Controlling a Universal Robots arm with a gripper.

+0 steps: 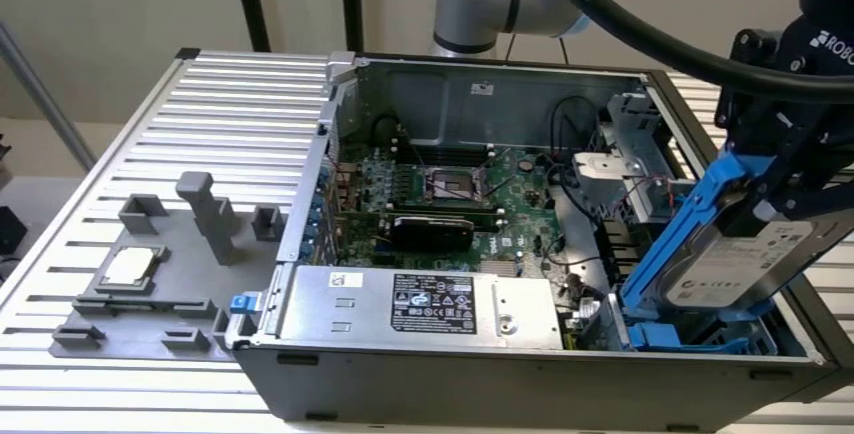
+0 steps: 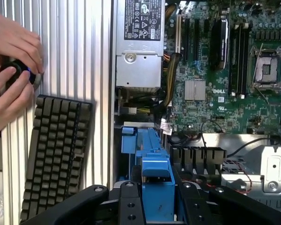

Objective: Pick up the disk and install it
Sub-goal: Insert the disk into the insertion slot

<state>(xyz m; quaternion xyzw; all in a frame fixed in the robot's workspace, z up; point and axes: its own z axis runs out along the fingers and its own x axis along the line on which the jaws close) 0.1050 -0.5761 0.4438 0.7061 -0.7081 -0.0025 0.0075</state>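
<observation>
Gripper seemingly closed on the disk; disk tilted, lower end inside computer case

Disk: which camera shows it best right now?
Exterior view: the disk shows its labelled face and blue carrier, tilted above the open computer case, gripped by the hand. The wrist view gives the carrier end-on between the fingers.

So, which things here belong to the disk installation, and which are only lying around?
Job: the disk, held in the gripper; the open computer case.
Lying about: processor chip on the grey fixture; keyboard; a person's hands on a black knob.
</observation>
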